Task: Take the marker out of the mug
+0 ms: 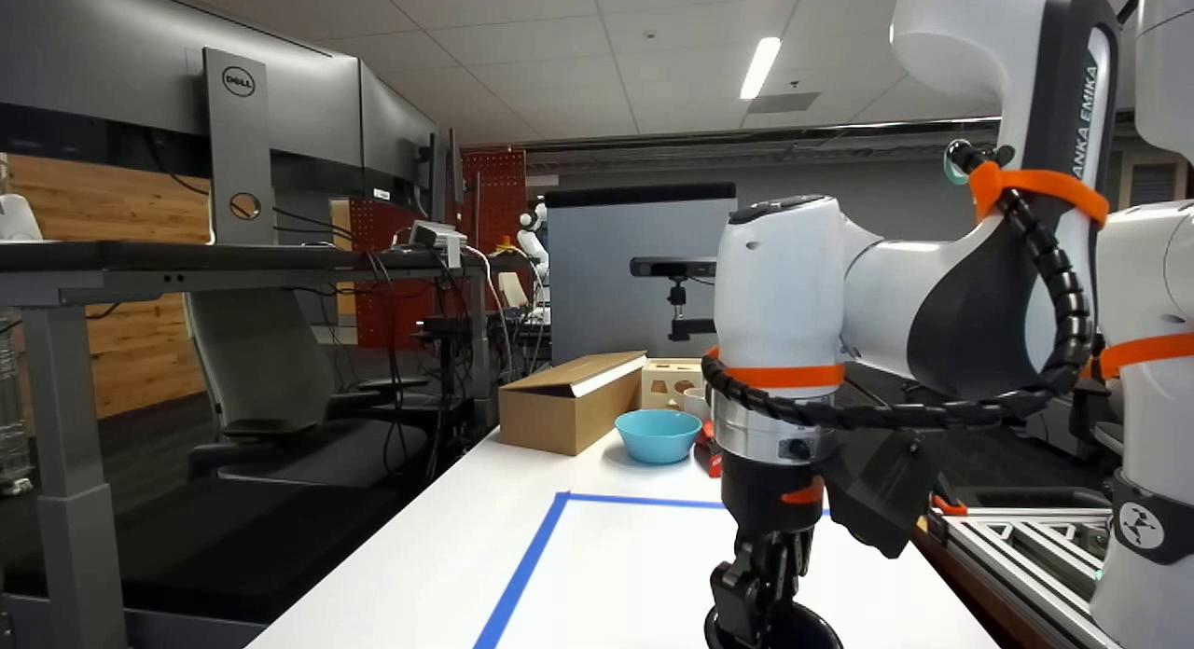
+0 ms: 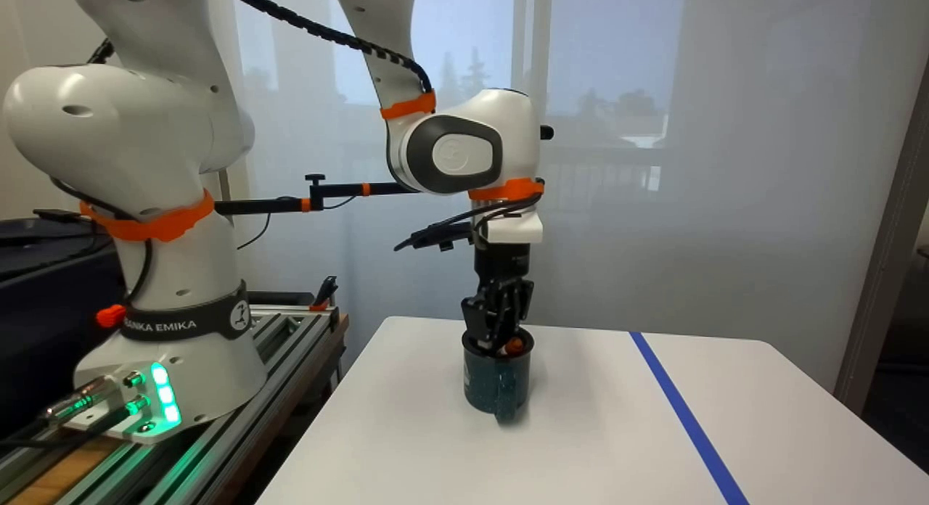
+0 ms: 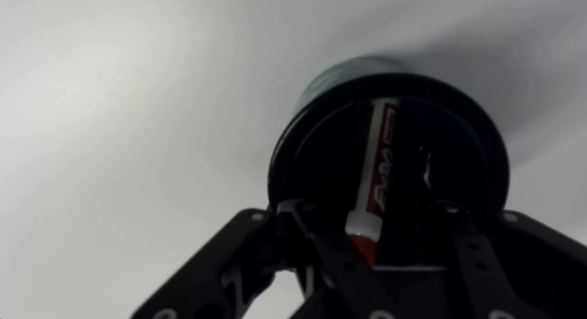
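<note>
The dark teal mug with a black glossy rim stands upright on the table, at the bottom edge of an exterior view [image 1: 813, 628] and whole in an exterior view [image 2: 496, 382]. The marker [image 3: 377, 158], white and red with a red cap end, leans inside the mug in the wrist view. Its reddish end shows at the rim in an exterior view [image 2: 514, 346]. My gripper [image 3: 372, 209] points down at the mug's mouth, with fingertips at or inside the rim. Its fingers are apart, with the marker's cap end between them, partly hidden by a finger. The gripper also shows in an exterior view [image 2: 496, 338].
On the white table [image 2: 617, 440], a light blue bowl [image 1: 658, 436], a cardboard box [image 1: 564, 416], a wooden box with holes [image 1: 664, 380] and a chunkier red object [image 1: 713, 458] stand beyond the mug. Blue tape [image 1: 522, 574] marks the tabletop. The robot's base [image 2: 174, 374] stands beside the table.
</note>
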You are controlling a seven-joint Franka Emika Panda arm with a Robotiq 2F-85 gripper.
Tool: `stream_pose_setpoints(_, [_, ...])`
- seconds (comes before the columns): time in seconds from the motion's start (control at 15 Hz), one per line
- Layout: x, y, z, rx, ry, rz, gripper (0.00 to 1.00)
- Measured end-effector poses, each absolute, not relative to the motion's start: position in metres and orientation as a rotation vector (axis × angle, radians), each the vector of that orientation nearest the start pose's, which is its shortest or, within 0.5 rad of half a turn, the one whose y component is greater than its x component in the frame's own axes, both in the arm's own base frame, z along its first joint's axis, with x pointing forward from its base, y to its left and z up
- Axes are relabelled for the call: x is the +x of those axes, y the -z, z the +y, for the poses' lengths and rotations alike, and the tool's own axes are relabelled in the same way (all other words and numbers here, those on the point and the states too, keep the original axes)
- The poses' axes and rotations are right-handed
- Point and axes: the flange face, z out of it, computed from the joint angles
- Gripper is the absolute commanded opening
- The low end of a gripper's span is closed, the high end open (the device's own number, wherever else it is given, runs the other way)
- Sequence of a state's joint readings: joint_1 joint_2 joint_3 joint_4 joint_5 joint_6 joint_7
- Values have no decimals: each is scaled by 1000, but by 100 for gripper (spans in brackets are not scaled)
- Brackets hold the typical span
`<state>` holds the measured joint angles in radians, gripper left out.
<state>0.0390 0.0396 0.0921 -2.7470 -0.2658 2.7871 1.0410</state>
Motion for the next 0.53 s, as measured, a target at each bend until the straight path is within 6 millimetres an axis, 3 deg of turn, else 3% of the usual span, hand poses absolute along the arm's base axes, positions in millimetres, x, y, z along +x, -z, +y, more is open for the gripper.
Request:
stream_pose_setpoints(0.07, [387,-204,64,-3043,72,1042,18])
stream_pose_setpoints(0.2, [385,-200,65,-3048,63,1035,1])
stream_pose_setpoints(0.53, [386,-201,72,-3048,76,1015,5])
